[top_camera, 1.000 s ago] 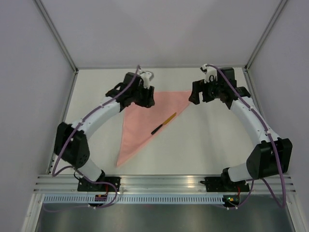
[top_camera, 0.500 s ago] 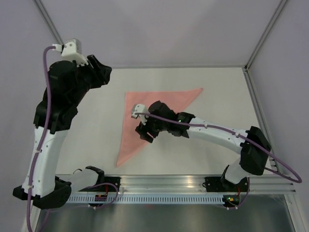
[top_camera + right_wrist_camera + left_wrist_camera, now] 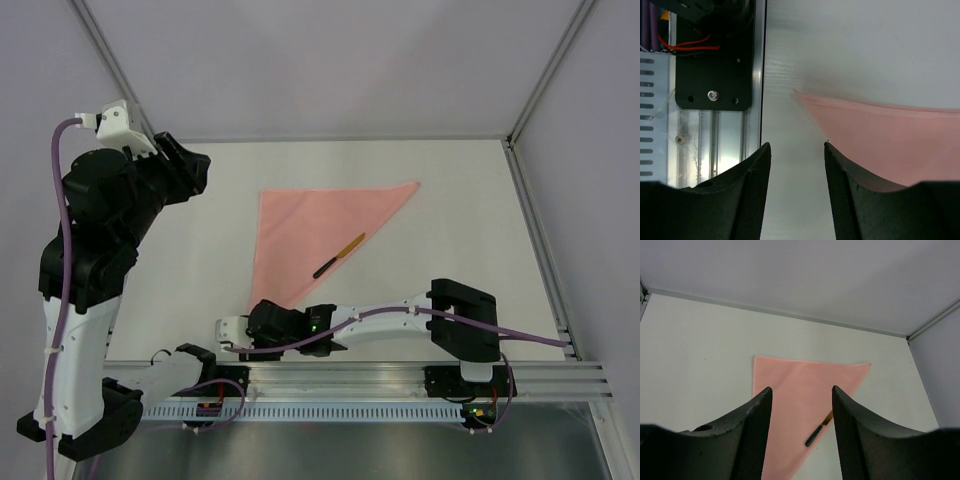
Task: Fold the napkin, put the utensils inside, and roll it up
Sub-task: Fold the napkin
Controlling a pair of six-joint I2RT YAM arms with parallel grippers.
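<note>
Ok so from my end: the napkin (image 3: pixel 315 225) is lying flat on the bench (image 3: pixel 460 230) as a triangle. The long edge runs diagonally along the lower right, one point reaches toward the upper right of the overhead frame, and the narrow tail runs down to the lower left. One utensil (image 3: pixel 339 255), dark handle with a yellowish front part, sits diagonally on the cloth near its right edge; can't tell what kind it is. The left tool (image 3: pixel 192 168) is way up in the upper left, raised well off the bench, fingers spread with nothing between them, and its camera looks down past them at the napkin and utensil. The right arm is the thing in the way: it's stretched low across the bottom of the overhead frame just above the aluminium rail (image 3: pixel 350 375). The right tool (image 3: pixel 262 325) is over the napkin's tail, hiding the tip in that view. On its wrist cam the fingers (image 3: pixel 752 190) stand apart with bare bench between them, pinching nothing. The napkin tip lies just beyond them, edge looking doubled. The right-hand finger overlaps the cloth in the picture, but I can't tell if it touches. A black mounting plate (image 3: pixel 715 65) and red wires (image 3: pixel 690 42) fill the upper left there. Pale walls (image 3: pixel 330 60) box the bench in, and purple cables (image 3: pixel 62 230) run along the arms.
</note>
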